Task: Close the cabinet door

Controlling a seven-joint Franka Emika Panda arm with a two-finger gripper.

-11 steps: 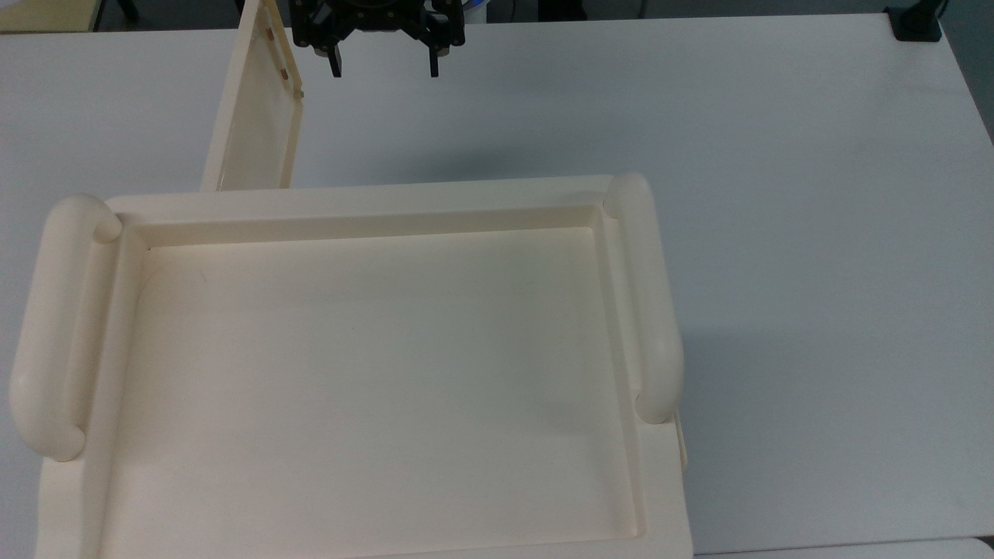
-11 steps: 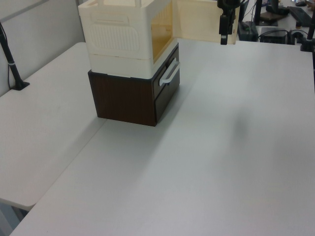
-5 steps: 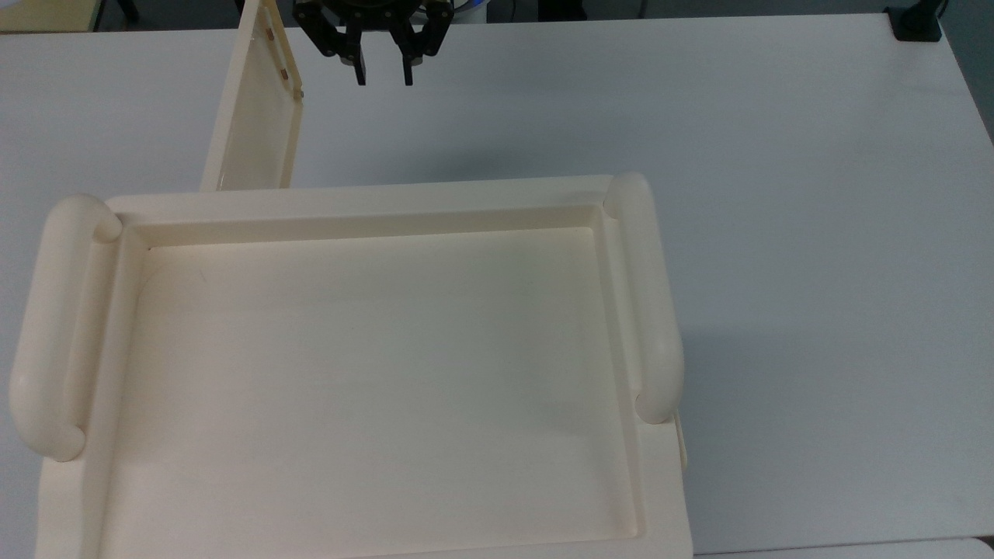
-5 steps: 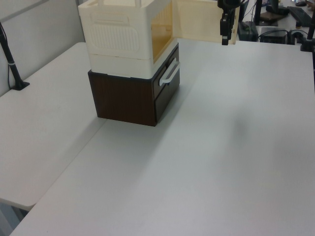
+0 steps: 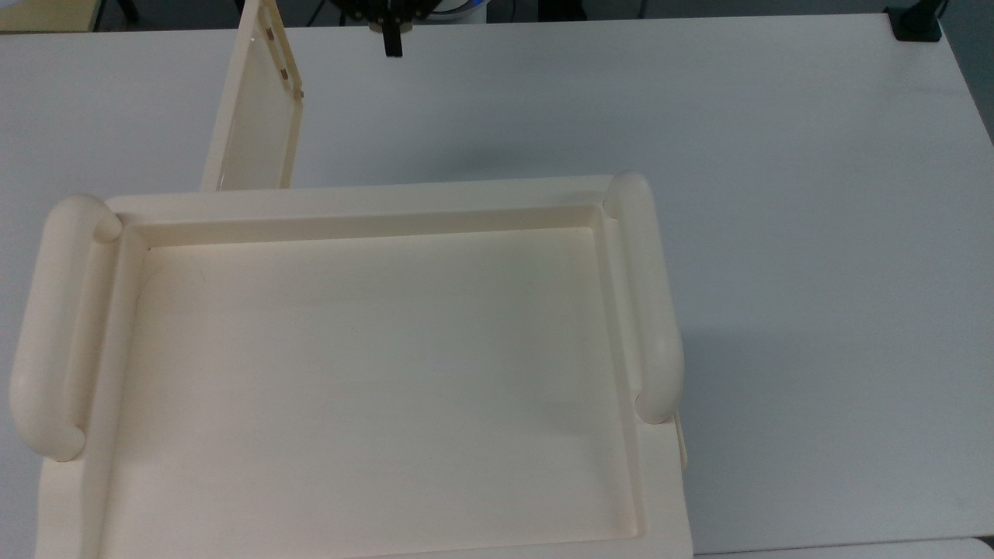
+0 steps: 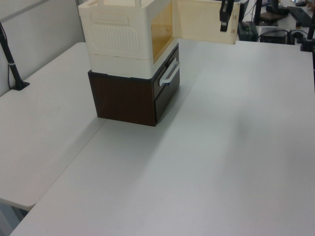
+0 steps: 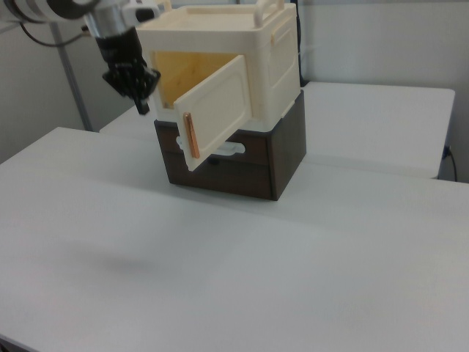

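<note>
Door's wide open, the cabinet door (image 7: 218,114) sticking out mid-left in the right view, pincer (image 7: 141,103) pressed together and hanging just behind its free edge, so I'd guess next it needs to push the panel shut.

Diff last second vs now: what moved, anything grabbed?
The gripper closed its fingers, wide apart a second ago and now together on nothing, and drew back toward the top view's upper edge. In the left view it rose slightly in front of the cabinet door. Nothing was taken hold of. The cabinet door stayed swung open at the same angle; the cream cabinet and the dark drawer unit under it did not move.
</note>
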